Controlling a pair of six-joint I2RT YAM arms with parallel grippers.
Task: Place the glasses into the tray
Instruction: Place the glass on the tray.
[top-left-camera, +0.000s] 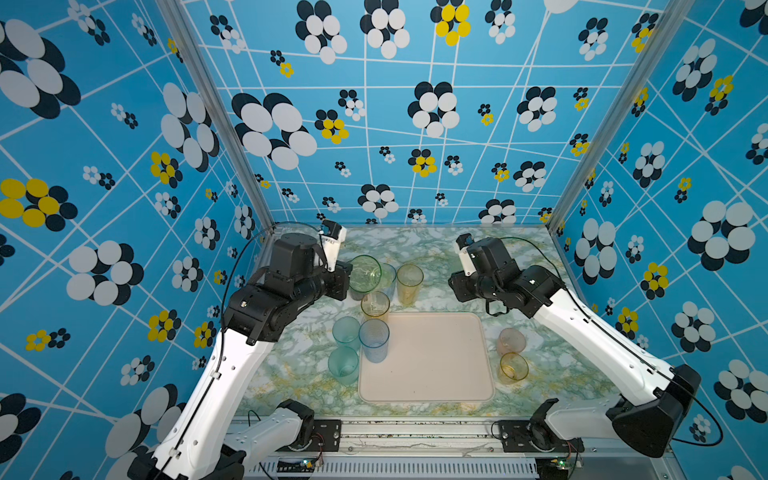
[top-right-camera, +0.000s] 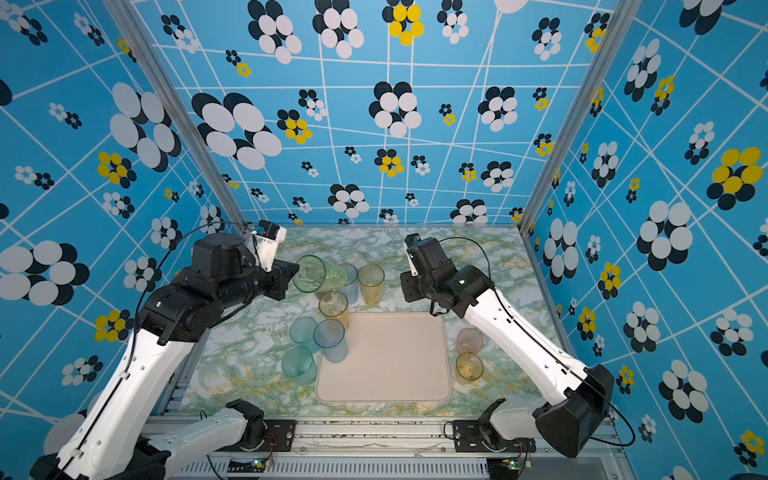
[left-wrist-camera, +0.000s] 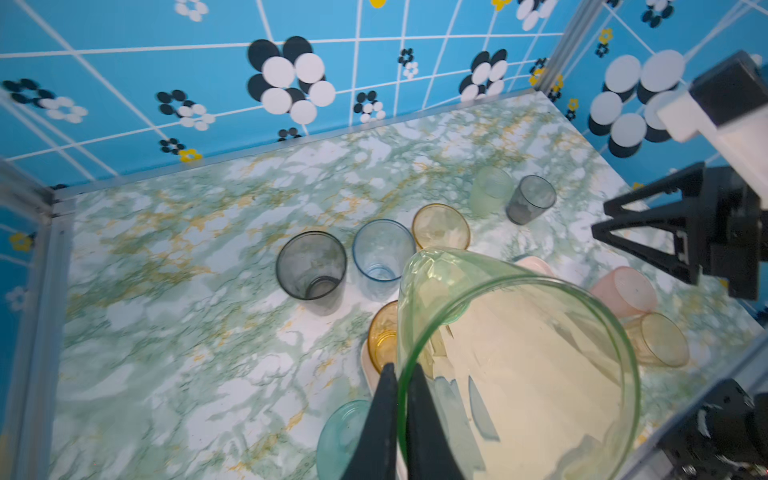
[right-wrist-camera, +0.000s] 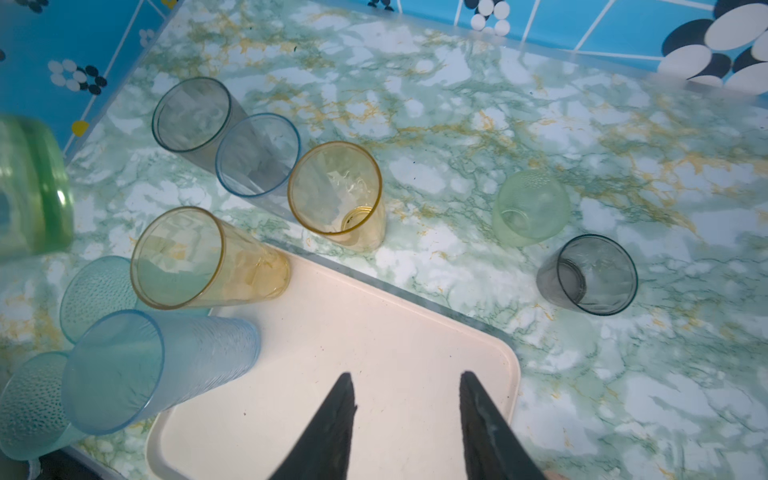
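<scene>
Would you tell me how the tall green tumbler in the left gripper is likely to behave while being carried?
The green tumbler looks thin and translucent, so probably light. The left gripper pinches only its rim wall, so it may pivot or slip. Tall and tapered, it may tip when set down.

Green tumbler (top-left-camera: 365, 272) tilted aloft; blue tumbler (top-left-camera: 375, 345) upright at cream tray (top-left-camera: 432, 365) edge.
</scene>
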